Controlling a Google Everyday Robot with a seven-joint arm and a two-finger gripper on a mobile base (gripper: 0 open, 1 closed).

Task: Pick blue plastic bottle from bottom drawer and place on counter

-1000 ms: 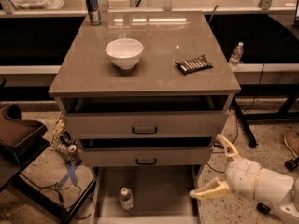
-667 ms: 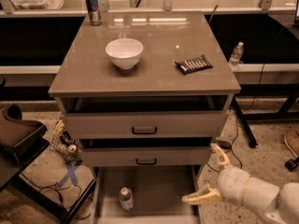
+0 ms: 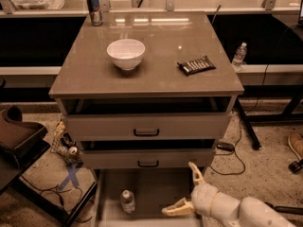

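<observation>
The blue plastic bottle (image 3: pixel 127 201), small and clear with a white cap, stands upright on the grey floor of the open bottom drawer (image 3: pixel 151 188), towards its left side. My gripper (image 3: pixel 185 189) is open at the drawer's right side, one cream finger pointing up, the other reaching left over the drawer floor. It is to the right of the bottle and apart from it, holding nothing. The counter (image 3: pixel 151 65) is the glossy grey-brown slab on top of the drawer unit.
On the counter stand a white bowl (image 3: pixel 126 53), a dark snack packet (image 3: pixel 196 65) and a blue-and-silver can (image 3: pixel 94 8) at the back left. Two upper drawer fronts (image 3: pixel 147 126) with black handles overhang the bottom drawer. Another bottle (image 3: pixel 239 56) stands far right. Cables and clutter lie on the floor.
My gripper and arm have moved left, from beside the drawer's right wall to over the drawer floor, closer to the bottle. The bottle has not moved.
</observation>
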